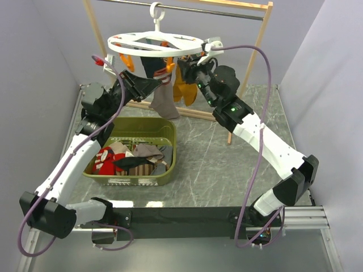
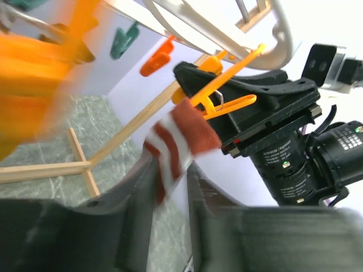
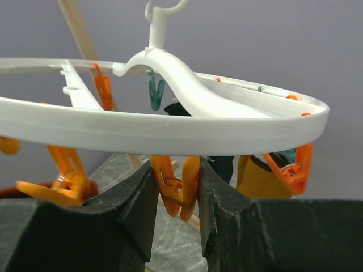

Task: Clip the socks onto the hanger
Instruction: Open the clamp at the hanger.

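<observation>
One hanger (image 3: 170,133), one taupe sock (image 1: 164,103), cuff at one orange clip (image 2: 232,103).

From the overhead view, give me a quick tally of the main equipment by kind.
Robot arms: 2 (left arm, right arm)
Hanger: 1
Basket: 1
Wooden rack: 1
Total: 5
</observation>
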